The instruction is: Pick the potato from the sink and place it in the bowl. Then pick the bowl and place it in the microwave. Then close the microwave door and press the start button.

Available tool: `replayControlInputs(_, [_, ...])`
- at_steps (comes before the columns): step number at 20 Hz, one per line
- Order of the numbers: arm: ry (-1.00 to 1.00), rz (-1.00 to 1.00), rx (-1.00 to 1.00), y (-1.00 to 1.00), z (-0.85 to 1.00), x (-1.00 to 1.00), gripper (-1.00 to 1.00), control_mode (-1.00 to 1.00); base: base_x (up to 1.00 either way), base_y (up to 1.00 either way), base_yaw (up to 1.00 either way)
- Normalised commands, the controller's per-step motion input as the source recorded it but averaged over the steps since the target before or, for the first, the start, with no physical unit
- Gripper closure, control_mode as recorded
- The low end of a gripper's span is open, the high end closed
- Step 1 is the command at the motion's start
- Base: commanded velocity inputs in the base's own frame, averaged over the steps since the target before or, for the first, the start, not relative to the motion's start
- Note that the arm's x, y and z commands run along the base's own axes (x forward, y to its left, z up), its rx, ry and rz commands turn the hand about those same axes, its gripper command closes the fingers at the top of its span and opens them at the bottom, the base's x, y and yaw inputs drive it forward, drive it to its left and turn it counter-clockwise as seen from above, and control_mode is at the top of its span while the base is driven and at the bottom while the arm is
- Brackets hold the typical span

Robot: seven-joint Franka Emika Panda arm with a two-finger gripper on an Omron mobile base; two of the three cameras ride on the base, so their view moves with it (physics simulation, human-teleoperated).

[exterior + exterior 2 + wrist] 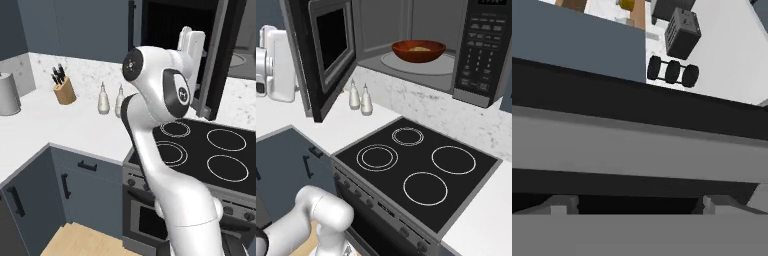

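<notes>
The microwave door (318, 55) is the thing to handle now, as the bowl (418, 50) already sits on the turntable inside the microwave (421, 45), with the potato (419, 48) showing as a pale lump in it. The door stands swung wide on its hinge, edge-on in the left base view. It looks rigid, broad and light to swing; a push on its outer face, well away from the hinge, should turn it more easily than any pinch would. Its glass window is the part to spare, so the frame is the better place to press.

The gripper (640, 206) sits close behind the door, its fingers (559, 204) spread wide and holding nothing, with the door's dark edge across the hand view.

Counted: one microwave, one door, one bowl, one potato. The stove (421, 170) has four burner rings. Two shaker bottles (360, 97) stand on the worktop (60, 125), with one knife block (63, 90) further along.
</notes>
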Motion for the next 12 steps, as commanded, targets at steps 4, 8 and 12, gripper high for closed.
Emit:
replayControlInputs(4, [-0.13, -0.25, 0.09, -1.0, 0.0, 0.0, -1.0, -1.0, 0.0, 0.0, 0.0])
replayControlInputs(8, [-0.1, -0.22, 0.07, -0.82, 0.0, 0.17, -1.0, -1.0, 0.0, 0.0, 0.0])
replayControlInputs(12, [-0.12, -0.08, 0.02, -0.3, -0.04, 0.61, -1.0, -1.0, 0.0, 0.0, 0.0])
